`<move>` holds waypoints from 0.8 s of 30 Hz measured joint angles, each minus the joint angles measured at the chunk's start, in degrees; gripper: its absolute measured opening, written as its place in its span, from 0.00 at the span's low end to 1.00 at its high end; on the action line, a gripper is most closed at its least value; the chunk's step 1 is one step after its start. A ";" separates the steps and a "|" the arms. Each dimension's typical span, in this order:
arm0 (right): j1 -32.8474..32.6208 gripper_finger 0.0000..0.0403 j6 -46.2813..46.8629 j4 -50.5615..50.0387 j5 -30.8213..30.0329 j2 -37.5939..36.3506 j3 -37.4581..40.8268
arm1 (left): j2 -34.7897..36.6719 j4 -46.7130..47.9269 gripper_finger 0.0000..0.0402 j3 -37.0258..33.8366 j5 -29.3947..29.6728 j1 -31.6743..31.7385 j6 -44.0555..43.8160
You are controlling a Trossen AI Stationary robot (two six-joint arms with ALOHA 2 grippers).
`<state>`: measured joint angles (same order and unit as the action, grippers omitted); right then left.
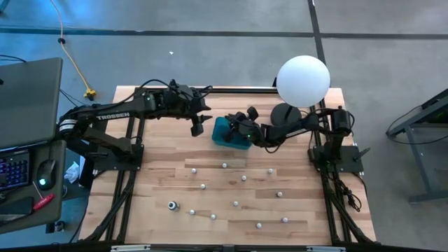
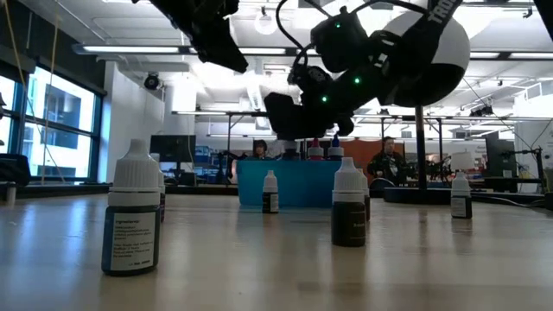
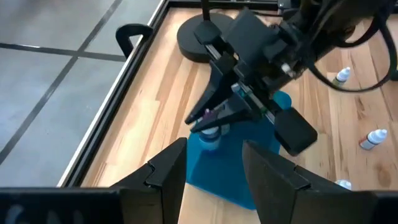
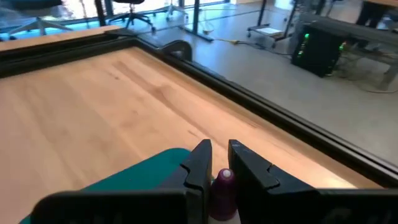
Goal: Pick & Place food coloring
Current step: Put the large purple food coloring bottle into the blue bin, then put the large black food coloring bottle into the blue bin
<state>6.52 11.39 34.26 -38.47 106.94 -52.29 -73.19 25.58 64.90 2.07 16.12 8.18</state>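
Wooden table (image 1: 161, 175), bottles (image 1: 236, 204) scattered; right gripper (image 4: 216, 163) over teal box (image 1: 225, 133) at 12 o'clock — jaws pinching bottle (image 4: 222, 186), release next; left gripper (image 3: 214, 163) jaws spread.

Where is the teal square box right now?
In the high view, the teal square plastic box sits at the table's far middle, under the right gripper, beside the white globe lamp.

Bright ceiling lights (image 2: 130, 49) backlight dark arms; soft shadows
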 joint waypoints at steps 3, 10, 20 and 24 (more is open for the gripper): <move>0.15 0.11 -0.61 0.16 -0.83 0.00 0.00 | 0.00 0.55 0.38 0.00 0.00 0.00 0.55; 1.04 0.12 -0.91 0.24 0.34 0.00 0.00 | -0.02 1.88 0.38 0.00 0.02 0.00 0.57; 1.22 0.28 -1.59 0.60 0.08 -0.02 0.00 | 0.65 6.24 0.38 0.00 -6.08 0.00 0.63; 0.04 0.30 -5.44 1.92 1.67 -0.02 -0.56 | 3.14 12.79 0.38 0.00 -13.17 0.00 3.81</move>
<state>6.56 5.95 36.18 -36.80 106.91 -52.85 -70.05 38.37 64.90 -11.11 16.12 11.99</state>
